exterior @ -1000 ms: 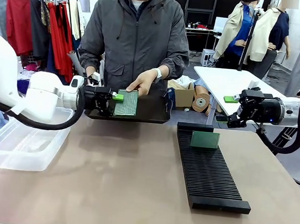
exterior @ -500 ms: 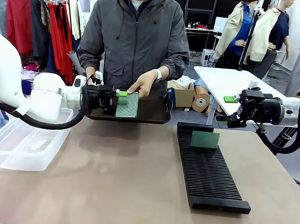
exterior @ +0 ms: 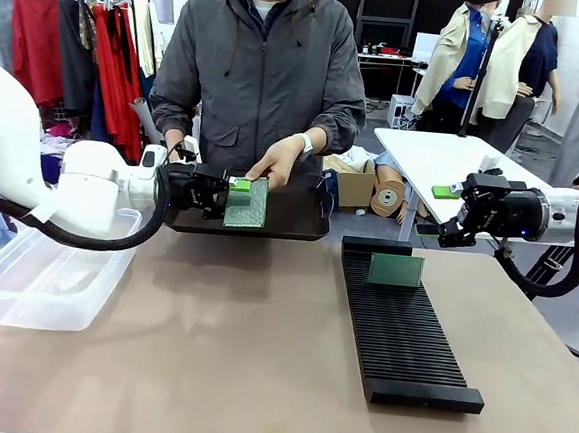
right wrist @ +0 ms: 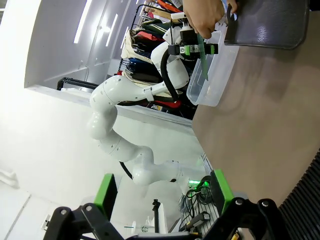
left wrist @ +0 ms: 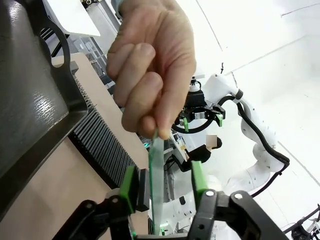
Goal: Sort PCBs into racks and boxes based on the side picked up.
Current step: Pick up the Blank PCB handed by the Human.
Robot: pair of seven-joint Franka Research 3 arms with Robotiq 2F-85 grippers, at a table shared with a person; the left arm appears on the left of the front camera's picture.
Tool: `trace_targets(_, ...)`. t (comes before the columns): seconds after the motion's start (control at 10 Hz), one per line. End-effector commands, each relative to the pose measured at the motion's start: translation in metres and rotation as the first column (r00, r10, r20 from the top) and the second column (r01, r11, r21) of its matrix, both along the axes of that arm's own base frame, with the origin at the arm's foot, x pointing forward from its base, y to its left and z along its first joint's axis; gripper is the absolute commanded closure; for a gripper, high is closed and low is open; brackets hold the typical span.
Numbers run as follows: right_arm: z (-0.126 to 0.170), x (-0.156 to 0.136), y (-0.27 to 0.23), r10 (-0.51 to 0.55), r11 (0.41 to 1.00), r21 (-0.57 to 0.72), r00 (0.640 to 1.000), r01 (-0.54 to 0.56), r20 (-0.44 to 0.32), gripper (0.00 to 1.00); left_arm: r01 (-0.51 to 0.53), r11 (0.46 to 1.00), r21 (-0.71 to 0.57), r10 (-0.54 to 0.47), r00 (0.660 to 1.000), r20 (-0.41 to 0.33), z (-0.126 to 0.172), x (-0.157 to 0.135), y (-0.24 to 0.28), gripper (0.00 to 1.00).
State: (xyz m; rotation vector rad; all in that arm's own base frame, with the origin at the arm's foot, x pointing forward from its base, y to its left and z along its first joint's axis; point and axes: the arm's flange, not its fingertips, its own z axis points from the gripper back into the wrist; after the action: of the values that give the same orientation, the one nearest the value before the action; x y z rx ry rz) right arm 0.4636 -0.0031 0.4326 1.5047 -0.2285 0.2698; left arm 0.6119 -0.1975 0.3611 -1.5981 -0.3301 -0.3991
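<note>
A person's hand point(exterior: 276, 159) holds one PCB point(exterior: 246, 203) upright by its top edge, over the black tray; its pale gridded face is toward me. My left gripper point(exterior: 233, 197) reaches in from the left and straddles this PCB point(left wrist: 156, 190). In the left wrist view the board stands edge-on between the green pads point(left wrist: 198, 179) with a gap still showing on each side. Another PCB point(exterior: 396, 270) stands in the far end of the black rack point(exterior: 405, 336). The clear box point(exterior: 49, 278) sits at the left. My right gripper point(exterior: 445, 211) hovers open and empty at the right, beyond the rack.
A flat black tray point(exterior: 294, 217) lies at the far middle in front of the person. A white table point(exterior: 444, 159) stands behind on the right, with cardboard boxes beside it. The brown tabletop point(exterior: 229, 342) between box and rack is bare.
My left gripper has slid slightly right onto the held PCB and its jaws have narrowed around it. The right arm has stayed still.
</note>
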Motion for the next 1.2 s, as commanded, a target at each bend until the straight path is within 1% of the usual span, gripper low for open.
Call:
trace_targets(0.0,0.0026,-0.0012,0.0001,0.005,1.0,0.005,1.0,-0.005,-0.009,0.0,0.001,0.999,-0.049,0.0,1.0,0.008,-0.0006,0.0004,0.0031,1.0)
trace_targets(0.2,0.0026,-0.0012,0.0001,0.005,1.0,0.005,1.0,-0.005,-0.009,0.0,0.024,0.997,-0.067,-0.024,1.0,-0.008,-0.0015,0.0022,0.0042,1.0)
trace_targets(0.6,0.0026,-0.0012,0.0001,0.005,1.0,0.005,1.0,-0.005,-0.009,0.0,0.038,0.996,-0.077,-0.04,0.999,-0.03,-0.0007,0.0041,0.0048,1.0)
trace_targets(0.7,0.0026,-0.0012,0.0001,0.005,1.0,0.005,1.0,-0.005,-0.009,0.0,0.025,0.999,-0.021,-0.026,0.999,-0.028,-0.0017,0.0053,0.0015,1.0)
trace_targets(0.8,0.0026,-0.0012,0.0001,0.005,1.0,0.005,1.0,-0.005,-0.009,0.0,0.037,0.998,-0.044,-0.038,0.999,-0.016,-0.0048,-0.001,0.0044,1.0)
trace_targets(1.1,0.0026,-0.0012,0.0001,0.005,1.0,0.005,1.0,-0.005,-0.009,0.0,0.037,0.998,-0.044,-0.038,0.999,-0.016,-0.0048,-0.001,0.0044,1.0)
